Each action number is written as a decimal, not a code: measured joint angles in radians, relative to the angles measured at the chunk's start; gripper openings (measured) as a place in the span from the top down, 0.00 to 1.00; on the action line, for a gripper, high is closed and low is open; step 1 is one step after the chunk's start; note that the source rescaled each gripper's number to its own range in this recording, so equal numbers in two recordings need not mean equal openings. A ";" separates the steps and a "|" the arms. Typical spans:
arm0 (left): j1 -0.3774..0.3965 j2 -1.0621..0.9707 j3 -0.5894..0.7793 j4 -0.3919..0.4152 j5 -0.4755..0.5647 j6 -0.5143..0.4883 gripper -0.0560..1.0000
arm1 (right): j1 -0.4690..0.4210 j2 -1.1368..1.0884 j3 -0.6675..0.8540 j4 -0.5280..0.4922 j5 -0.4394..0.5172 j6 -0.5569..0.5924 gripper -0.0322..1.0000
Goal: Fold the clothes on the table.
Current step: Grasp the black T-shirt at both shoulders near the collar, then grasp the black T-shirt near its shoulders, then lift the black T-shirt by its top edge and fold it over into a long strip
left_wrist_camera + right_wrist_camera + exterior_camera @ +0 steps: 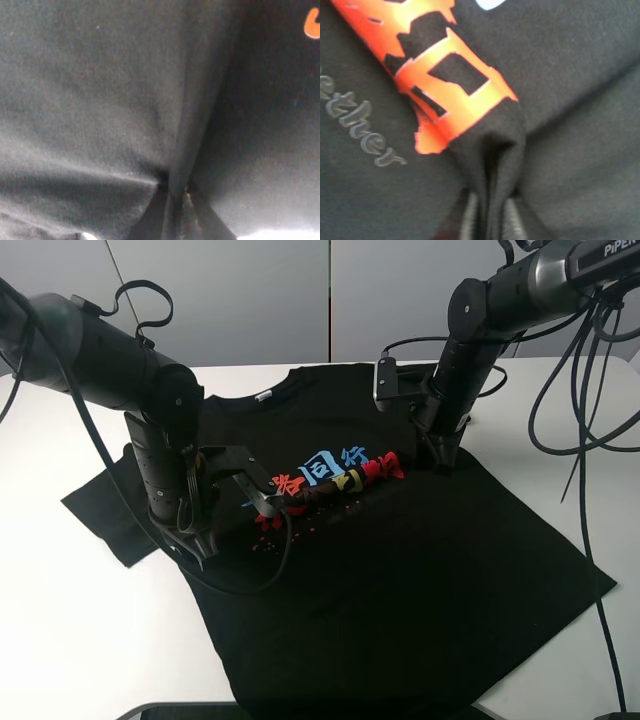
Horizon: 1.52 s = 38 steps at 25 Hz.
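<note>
Well, your black shirt [400, 580] lies spread on the white table [60, 640], chest side up. Its bright letters [330, 478] are bunched into a ridge between the two arms. Your right gripper [440, 462] is pressed together on a fold of shirt just beside the red letter [455, 95]. Your left gripper [205, 542] is pinching shirt cloth too, I think, though its camera shows mostly dark, blurry folds.

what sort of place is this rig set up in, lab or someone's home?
Probably a robotics lab or test bench, not a home: a bare white table with one black T-shirt spread on it, plain grey partition panels behind, and loose black cables trailing through the workspace.
</note>
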 joint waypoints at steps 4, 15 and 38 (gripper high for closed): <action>0.000 0.000 0.000 0.000 0.000 -0.002 0.94 | 0.000 0.000 0.000 0.000 0.000 0.041 0.97; 0.000 -0.023 0.002 0.010 -0.007 0.000 0.94 | 0.000 -0.076 0.004 -0.016 -0.014 0.115 0.97; -0.002 -0.451 -0.397 0.287 0.348 -0.052 0.94 | 0.000 -0.653 0.004 -0.130 0.117 0.349 0.97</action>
